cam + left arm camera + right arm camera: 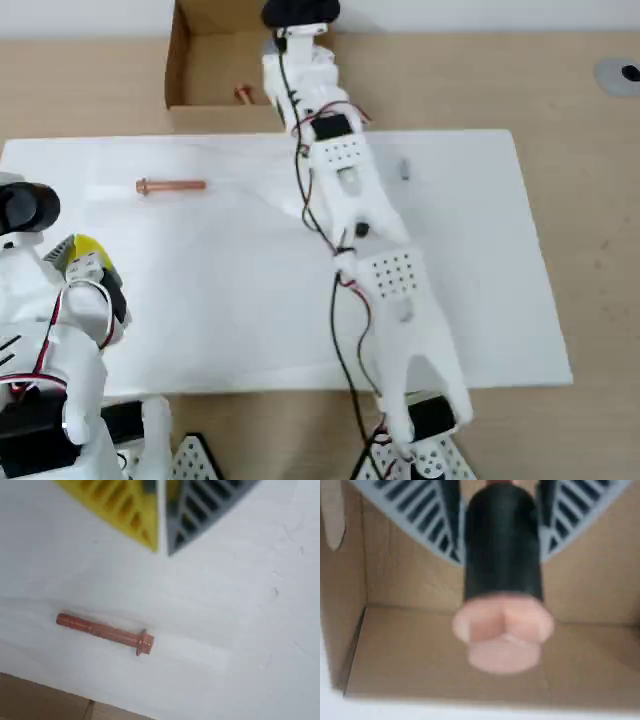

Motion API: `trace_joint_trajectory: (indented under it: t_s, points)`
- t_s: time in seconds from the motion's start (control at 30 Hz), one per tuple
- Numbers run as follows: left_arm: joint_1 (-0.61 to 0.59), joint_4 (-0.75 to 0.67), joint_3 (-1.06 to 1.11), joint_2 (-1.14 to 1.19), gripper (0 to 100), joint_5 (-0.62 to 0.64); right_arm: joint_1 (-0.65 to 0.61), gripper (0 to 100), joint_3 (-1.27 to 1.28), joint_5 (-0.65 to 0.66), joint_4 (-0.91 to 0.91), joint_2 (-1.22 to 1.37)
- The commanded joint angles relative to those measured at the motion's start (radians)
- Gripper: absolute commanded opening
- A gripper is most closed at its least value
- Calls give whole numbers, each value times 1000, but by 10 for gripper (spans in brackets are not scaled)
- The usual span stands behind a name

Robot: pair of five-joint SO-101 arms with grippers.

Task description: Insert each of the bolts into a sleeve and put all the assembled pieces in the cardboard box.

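Note:
My right gripper (502,555) is shut on a black sleeve (502,545). A copper bolt's head (502,640) sticks out of the sleeve's end, and the piece hangs inside the cardboard box (410,665). From above, the right arm (340,170) stretches over the white board to the box (178,70) at the back. A copper piece (243,95) lies in the box. A loose copper bolt (170,186) (105,632) lies on the board's far left part. My left gripper (162,545), with yellow and grey fingers, is shut on nothing a little short of that bolt.
The white board (250,300) covers most of the wooden table. A small grey item (404,168) lies on the board to the right of the right arm. The left arm's body (50,340) stands at the front left corner.

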Motion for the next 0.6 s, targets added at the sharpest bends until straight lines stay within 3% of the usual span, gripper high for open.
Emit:
trace_joint_trajectory:
  t_s: [0.0, 0.2, 0.4, 0.57]
  points:
    - [-9, -5, 12, 4, 6, -9, 19, 13, -113, 44, -20, 15]
    - [-11, -69, 109, 4, 6, -9, 18, 23, -117, 97, 43, 31]
    - [-9, -118, 140, 4, 7, -6, 15, 220, -117, 97, 120, 33]
    - [-9, -118, 140, 15, 67, 54, 15, 253, -119, 95, 124, 31]
